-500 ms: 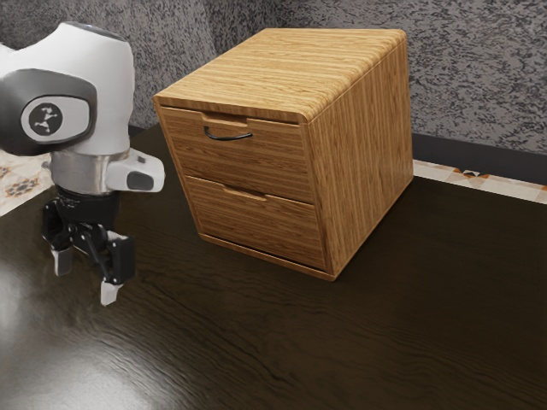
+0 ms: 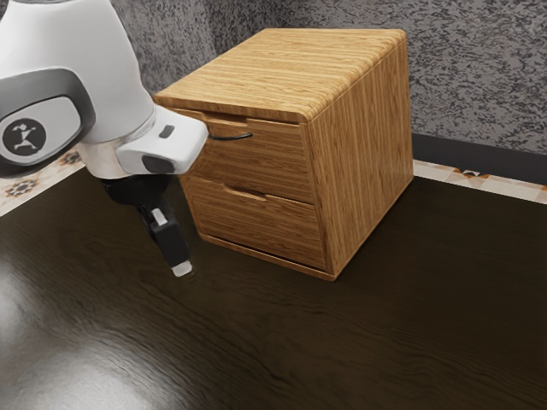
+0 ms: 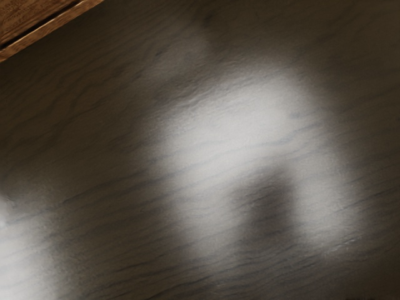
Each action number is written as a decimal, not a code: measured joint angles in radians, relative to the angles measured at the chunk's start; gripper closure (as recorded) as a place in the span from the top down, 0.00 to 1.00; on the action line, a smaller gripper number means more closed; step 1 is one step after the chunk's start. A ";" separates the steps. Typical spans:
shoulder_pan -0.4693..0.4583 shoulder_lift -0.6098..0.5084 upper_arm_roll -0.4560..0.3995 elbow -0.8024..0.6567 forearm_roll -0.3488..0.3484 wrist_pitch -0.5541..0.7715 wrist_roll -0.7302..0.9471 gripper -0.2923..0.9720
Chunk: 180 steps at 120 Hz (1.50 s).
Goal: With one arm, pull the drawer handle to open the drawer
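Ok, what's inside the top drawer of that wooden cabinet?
The top drawer is closed, so its wooden front hides whatever is inside. Only the front and its dark handle show, the handle partly covered by the arm.

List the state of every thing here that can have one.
top drawer, shut.
bottom drawer, shut.
drawer handle, not grasped, sticking out from the top drawer's front.
gripper, off the handle and lower than it, tilted down over the table.
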 joint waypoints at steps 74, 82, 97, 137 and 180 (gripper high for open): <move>-0.333 -0.025 0.366 -0.024 0.252 0.363 0.566 0.77; -0.313 -0.015 0.354 -0.026 0.234 0.380 0.606 0.77; -0.313 -0.024 0.353 -0.041 0.218 0.398 0.678 0.77; -0.548 0.026 0.617 0.023 0.214 0.457 0.838 0.77; -0.691 0.113 0.789 0.106 0.204 0.479 0.928 0.77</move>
